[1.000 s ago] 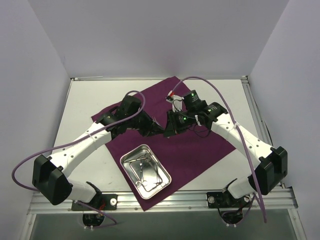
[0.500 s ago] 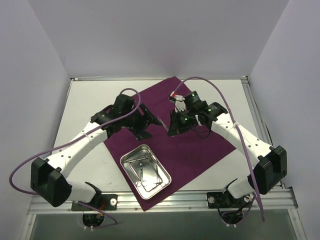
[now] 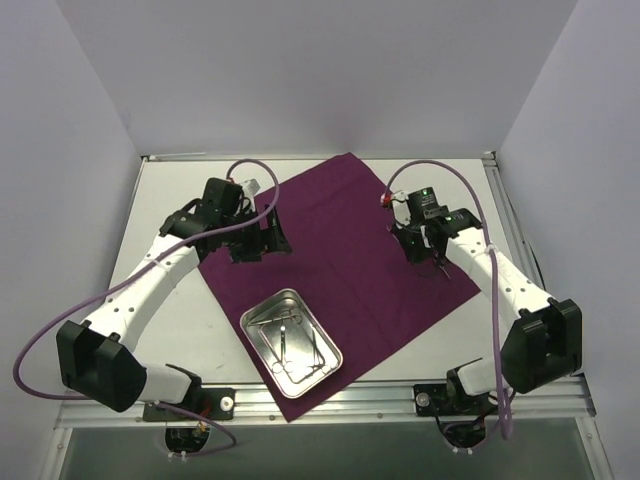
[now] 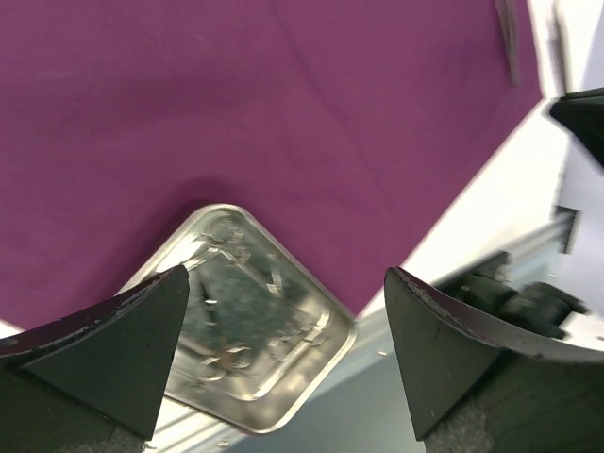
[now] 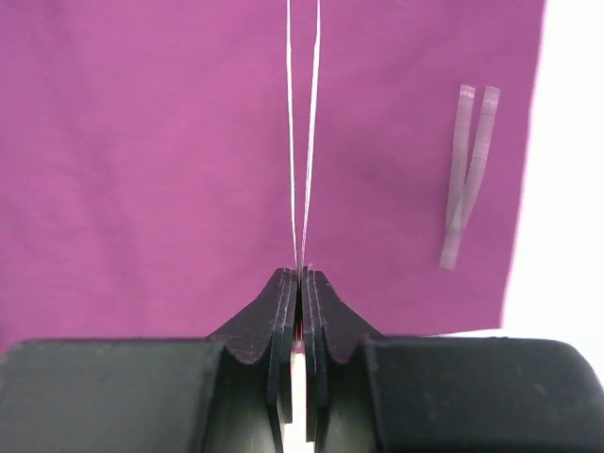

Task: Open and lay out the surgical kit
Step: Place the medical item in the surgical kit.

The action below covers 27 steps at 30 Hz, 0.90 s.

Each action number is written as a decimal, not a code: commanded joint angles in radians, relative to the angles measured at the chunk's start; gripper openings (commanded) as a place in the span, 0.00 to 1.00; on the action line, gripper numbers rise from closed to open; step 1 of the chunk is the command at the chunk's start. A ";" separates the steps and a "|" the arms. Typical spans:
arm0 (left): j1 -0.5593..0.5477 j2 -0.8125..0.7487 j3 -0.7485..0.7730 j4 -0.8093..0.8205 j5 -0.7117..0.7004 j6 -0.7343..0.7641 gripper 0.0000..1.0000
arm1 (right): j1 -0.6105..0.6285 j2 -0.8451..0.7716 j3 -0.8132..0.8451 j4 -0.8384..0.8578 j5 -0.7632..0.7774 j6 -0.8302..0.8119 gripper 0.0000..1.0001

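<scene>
Jaws on the left gripper (image 3: 270, 240) stand wide open and hold nothing. Jaws on the right gripper (image 3: 425, 250) are pressed shut.

From the top view, a second ago both grippers were close together over the middle of the cloth (image 3: 340, 250). Now they have pulled apart. The left one hangs over the 9 o'clock side of the cloth and the right one over the 3 o'clock side. The left jaws were nearly shut then and are open now. The dark purple cloth lies flat on the white table (image 3: 190, 175) like a big diamond. The shiny tray (image 3: 265, 303) sits on the cloth toward 6 o'clock, just where it was. Small ring-handled tools (image 3: 290, 345) lie inside it.

From the left wrist view, the left gripper (image 4: 283, 283) shows two dark fingers (image 4: 113, 349) far apart with only air between them. Below them is the tray (image 4: 247, 219) with rounded corners, and the ring-handled tools (image 4: 236, 354) look blurry inside. The cloth (image 4: 236, 104) fills the top, smooth and flat. A second thin tool (image 4: 510, 42) lies on it near 1 o'clock.

From the right wrist view, the right gripper (image 5: 300, 283) is shut on a thin metal tool (image 5: 291, 142). Its two fine blades point straight to 12 o'clock over the cloth (image 5: 142, 142). The second thin tool (image 5: 467, 175) lies flat at 2 o'clock, near the cloth's edge beside the table (image 5: 566, 189).
</scene>
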 commanded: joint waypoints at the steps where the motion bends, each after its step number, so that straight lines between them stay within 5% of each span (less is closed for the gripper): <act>1: 0.065 -0.019 -0.031 -0.007 -0.019 0.154 0.93 | -0.066 0.033 -0.027 -0.008 0.126 -0.205 0.00; 10: 0.191 -0.041 -0.090 0.030 0.047 0.253 0.93 | -0.216 0.032 -0.177 0.136 0.029 -0.377 0.00; 27: 0.288 -0.013 -0.096 0.007 0.102 0.316 0.93 | -0.267 0.194 -0.214 0.241 -0.045 -0.398 0.00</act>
